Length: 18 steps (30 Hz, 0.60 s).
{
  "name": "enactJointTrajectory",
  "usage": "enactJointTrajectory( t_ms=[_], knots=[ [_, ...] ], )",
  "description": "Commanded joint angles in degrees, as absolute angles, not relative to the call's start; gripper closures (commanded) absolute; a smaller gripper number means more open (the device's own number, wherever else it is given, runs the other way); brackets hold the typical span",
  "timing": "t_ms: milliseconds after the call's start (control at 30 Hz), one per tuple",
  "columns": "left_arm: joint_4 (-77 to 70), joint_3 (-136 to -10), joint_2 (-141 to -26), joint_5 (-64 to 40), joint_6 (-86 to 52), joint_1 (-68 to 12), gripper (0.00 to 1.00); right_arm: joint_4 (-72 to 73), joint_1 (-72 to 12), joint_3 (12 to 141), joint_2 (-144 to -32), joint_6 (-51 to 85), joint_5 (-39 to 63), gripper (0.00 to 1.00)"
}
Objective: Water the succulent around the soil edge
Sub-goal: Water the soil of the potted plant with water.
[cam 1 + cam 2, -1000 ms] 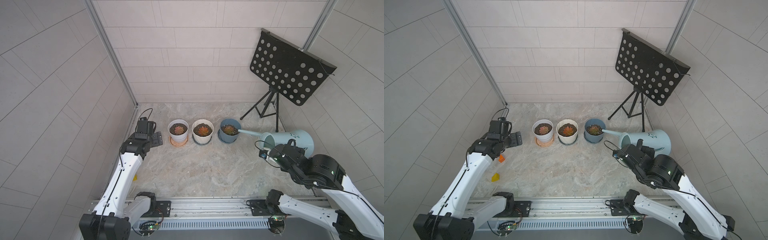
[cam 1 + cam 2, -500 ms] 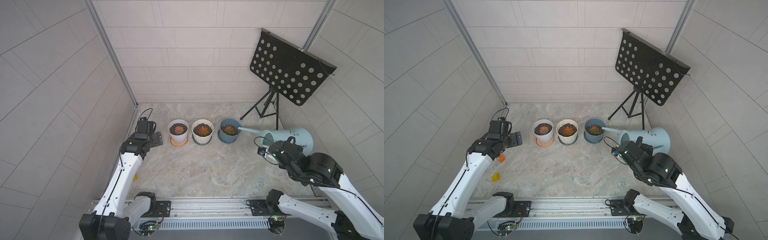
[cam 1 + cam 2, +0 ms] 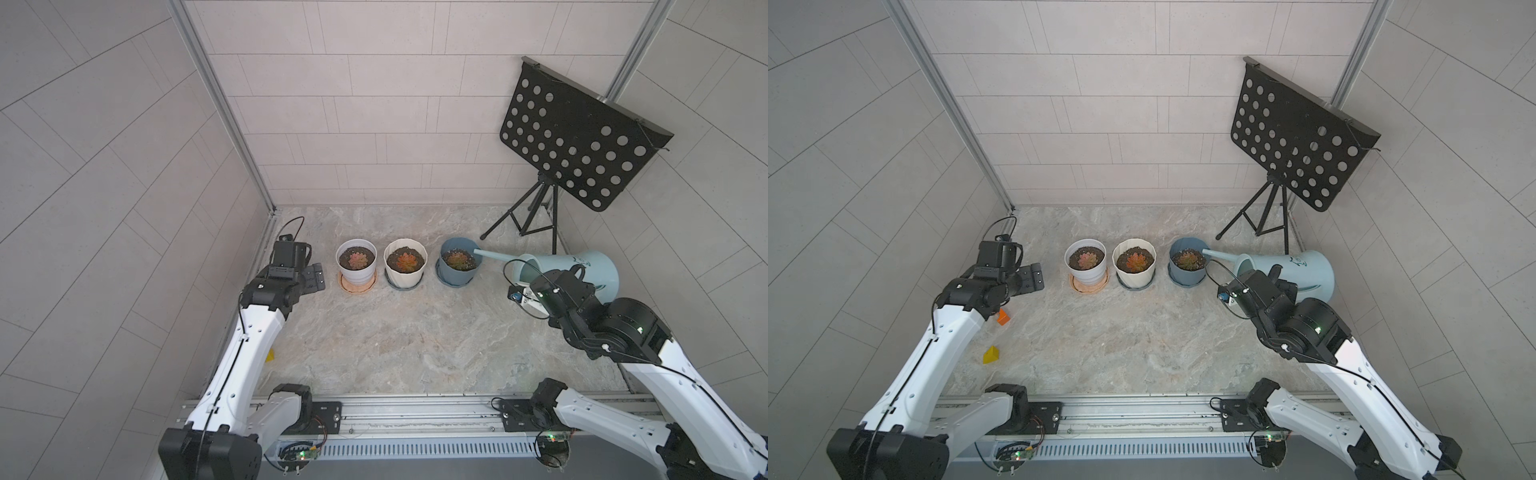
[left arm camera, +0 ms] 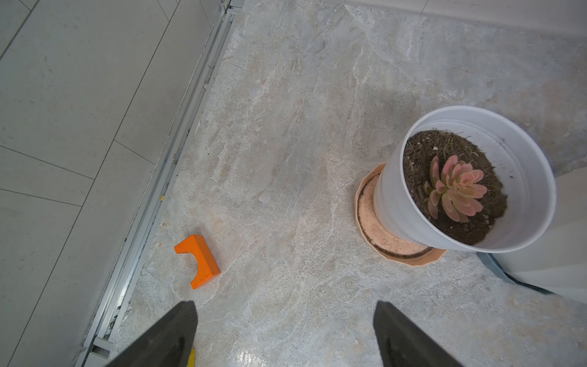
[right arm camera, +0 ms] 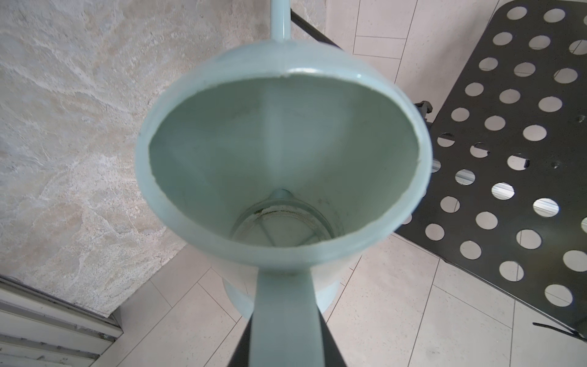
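The right fingers are closed on the flat handle of the pale blue watering can. The can is held off the worktop and tipped far over, so its long spout reaches the blue pot at the end of the row of three. In both top views the spout tip is at the rim on the can's side, above the soil edge and just beside the succulent (whether water is running, I cannot tell). The left fingers are wide open, hold nothing, and hang near the white pot, well apart from the pouring. I judge that the pouring step is under way. The main risk is that the tip drifts inward and wets the rosette, because the ring of free soil is narrow. The spout can also knock the rim and push the pot. With so strong a tilt, the can may turn in the grip, or its body may hit a leg of the music stand behind it.
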<state>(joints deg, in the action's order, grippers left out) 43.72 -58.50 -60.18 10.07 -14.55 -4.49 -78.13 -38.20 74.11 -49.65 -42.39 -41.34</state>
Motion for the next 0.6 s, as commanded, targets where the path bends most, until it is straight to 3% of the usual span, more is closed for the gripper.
enactJointTrajectory(
  t_ms=[0,233,567],
  knots=[
    [44.0,-59.3,-60.0,10.3,-14.4,-4.0,0.05,-73.7,-38.1,76.0,-49.1,-40.7,-38.7,1.00],
    [44.0,-59.2,-59.9,10.5,-14.5,-3.9,0.05,-73.0,-39.7,79.3,-50.8,-38.5,-34.6,1.00],
    [43.8,-59.0,-59.5,10.7,-14.6,-3.9,0.05,-73.4,-48.3,83.2,-56.2,-39.2,-41.9,1.00]
  ],
)
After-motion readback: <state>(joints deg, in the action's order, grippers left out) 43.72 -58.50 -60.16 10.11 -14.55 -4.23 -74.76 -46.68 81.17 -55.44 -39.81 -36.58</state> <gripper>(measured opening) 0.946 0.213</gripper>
